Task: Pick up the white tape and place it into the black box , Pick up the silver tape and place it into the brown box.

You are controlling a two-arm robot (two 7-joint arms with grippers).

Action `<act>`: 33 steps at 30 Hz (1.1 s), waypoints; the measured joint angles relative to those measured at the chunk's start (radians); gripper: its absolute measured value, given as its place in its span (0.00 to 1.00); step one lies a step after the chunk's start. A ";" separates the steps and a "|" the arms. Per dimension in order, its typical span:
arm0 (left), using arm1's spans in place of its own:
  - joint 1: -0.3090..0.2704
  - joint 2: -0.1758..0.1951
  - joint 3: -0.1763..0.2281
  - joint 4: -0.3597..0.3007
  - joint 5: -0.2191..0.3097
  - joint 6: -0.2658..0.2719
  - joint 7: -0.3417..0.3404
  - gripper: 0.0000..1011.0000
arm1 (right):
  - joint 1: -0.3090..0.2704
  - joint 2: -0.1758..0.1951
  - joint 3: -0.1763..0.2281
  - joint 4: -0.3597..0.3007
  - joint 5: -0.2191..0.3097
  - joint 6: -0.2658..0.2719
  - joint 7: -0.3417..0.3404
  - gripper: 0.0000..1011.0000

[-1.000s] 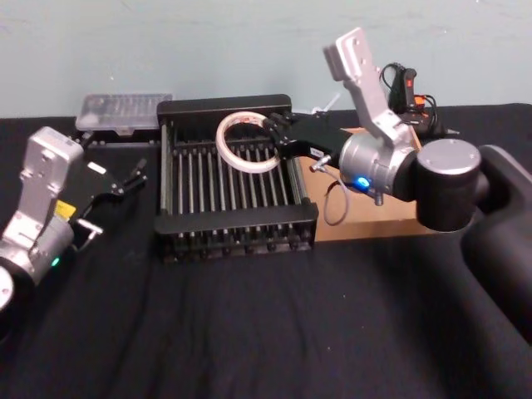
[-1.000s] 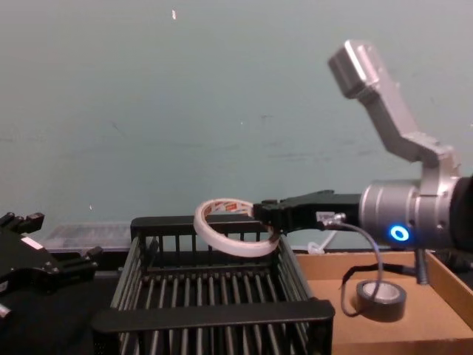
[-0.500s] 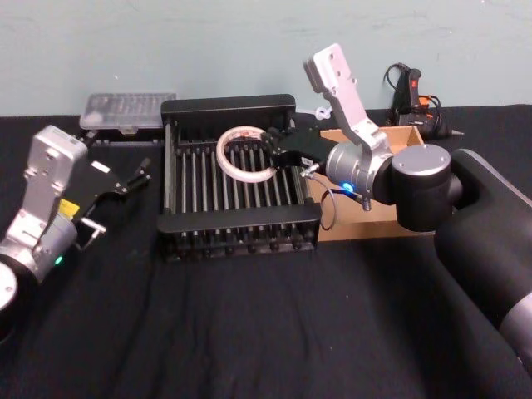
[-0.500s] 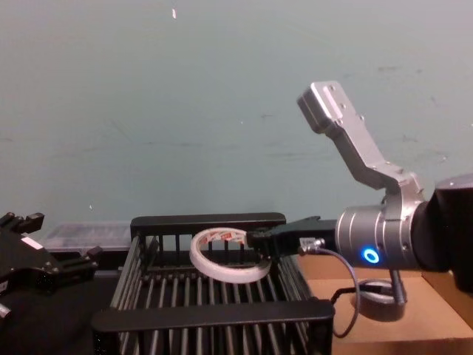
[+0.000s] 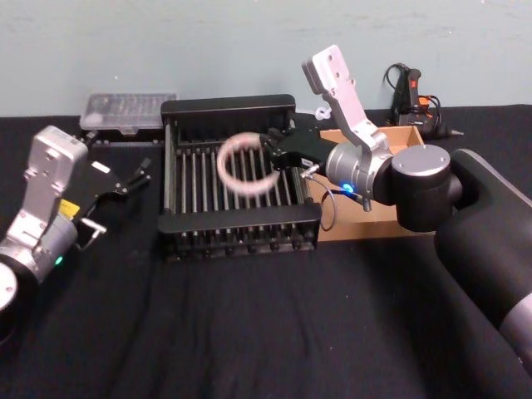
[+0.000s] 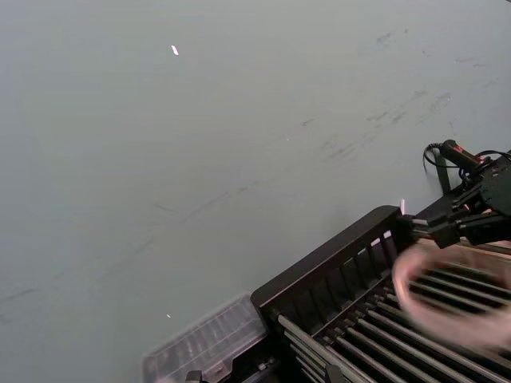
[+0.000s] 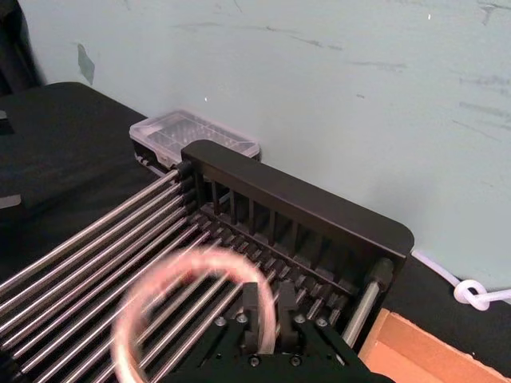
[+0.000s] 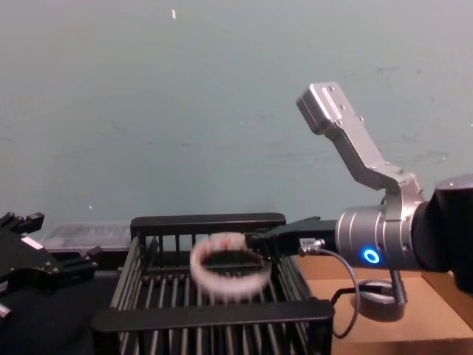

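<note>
risk: white tape [image 5: 247,163] blurred, mid-air over black box [image 5: 170,170] bars, just off right gripper [image 5: 277,155] tips; looks let go, could bounce or roll up vs a wall
right gripper: fingers parted, holding nothing, over box's right side
left gripper [image 5: 125,180]: idle left of box, open
silver tape [image 8: 384,302]: already in brown box [image 8: 443,325], under right arm
nearby: clear case [image 5: 125,110] by box's back left corner, clear of the drop; nothing blocks
</note>
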 joint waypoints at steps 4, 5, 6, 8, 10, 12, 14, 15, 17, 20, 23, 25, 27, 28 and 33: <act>0.000 0.000 0.000 0.000 0.000 0.000 0.000 0.99 | 0.000 0.000 0.000 -0.002 0.002 0.000 0.000 0.25; 0.000 0.000 0.000 0.000 0.000 0.000 0.000 0.99 | 0.000 0.000 0.000 -0.002 0.002 0.000 0.000 0.28; 0.000 0.000 0.000 0.000 0.000 0.000 0.000 0.99 | 0.000 0.001 0.001 -0.002 0.002 0.000 0.000 0.31; 0.000 0.000 0.000 0.000 0.000 0.000 0.000 0.99 | -0.001 0.001 0.001 -0.003 0.003 0.000 0.001 0.38; 0.000 0.000 0.000 0.000 0.000 0.000 0.000 0.99 | -0.001 0.001 0.001 -0.003 0.003 0.000 0.001 0.45; 0.000 0.000 0.000 0.000 0.000 0.000 0.000 0.99 | -0.001 0.001 0.001 -0.003 0.003 0.000 0.001 0.50; 0.000 0.000 0.000 0.000 0.000 0.000 0.000 0.99 | -0.001 0.001 0.001 -0.003 0.003 0.000 0.001 0.57; 0.000 0.000 0.000 0.000 0.000 0.000 0.000 0.99 | -0.001 0.001 0.001 -0.003 0.003 0.000 0.001 0.60; 0.000 0.000 0.000 0.000 0.000 0.000 0.000 0.99 | -0.001 0.001 0.001 -0.004 0.004 0.000 0.001 0.65; 0.000 0.000 0.000 0.000 0.000 0.000 0.000 0.99 | -0.001 0.002 0.001 -0.004 0.004 0.000 0.000 0.75; 0.000 0.000 0.000 0.000 0.000 0.000 0.000 0.99 | -0.001 0.002 0.001 -0.004 0.004 0.000 0.000 0.84; 0.000 0.000 0.000 0.000 0.000 0.000 0.000 0.99 | -0.001 0.002 0.001 -0.005 0.005 0.000 0.000 0.89; 0.000 0.000 0.000 0.000 0.000 0.000 0.000 0.99 | -0.001 0.002 0.001 -0.005 0.005 0.000 0.000 0.95; 0.000 0.000 0.000 0.000 0.000 0.000 0.000 0.99 | -0.001 0.002 0.001 -0.005 0.005 0.000 0.000 0.97; 0.000 0.000 0.000 0.000 0.000 0.000 0.000 0.99 | -0.001 0.002 0.001 -0.005 0.005 0.000 0.000 0.99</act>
